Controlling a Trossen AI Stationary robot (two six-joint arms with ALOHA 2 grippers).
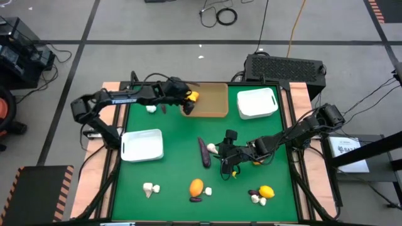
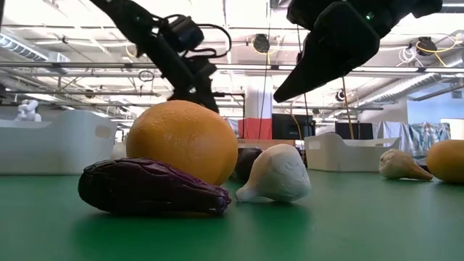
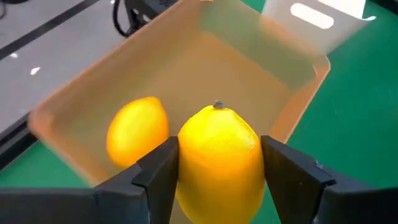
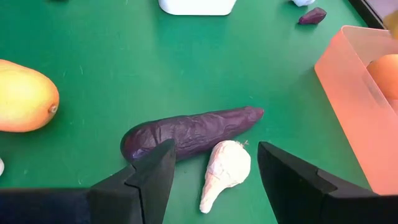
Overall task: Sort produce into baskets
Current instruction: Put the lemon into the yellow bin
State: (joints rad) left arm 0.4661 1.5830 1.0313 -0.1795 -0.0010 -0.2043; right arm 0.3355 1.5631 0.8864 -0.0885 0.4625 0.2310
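**Lemon held over the tan basket while the other claw lines up on garlic**

The left claw [image 3: 217,180] is clamped on a yellow lemon [image 3: 219,158], one finger on each flank, and holds it above the edge of the tan basket [image 1: 217,108] at the far side of the green surface [image 1: 176,169]. That position makes sense for a drop: one yellow fruit [image 3: 137,132] already lies inside, so this basket looks to be the one for citrus.

The right claw [image 4: 214,180] hangs over the middle of the surface with its fingers spread and nothing between them. Below it lie a garlic bulb [image 4: 224,171] and a long purple eggplant [image 4: 186,132], touching; the gap seems centred on the garlic, probably the next pick.

Two white baskets sit apart, one [image 1: 142,144] on the left side, one [image 1: 257,103] at the far right beside the tan one. Unsorted produce remains along the near edge: an orange [image 1: 196,186], a second lemon [image 1: 267,192], garlic bulbs [image 1: 149,188] and small purple pieces [image 1: 196,199].
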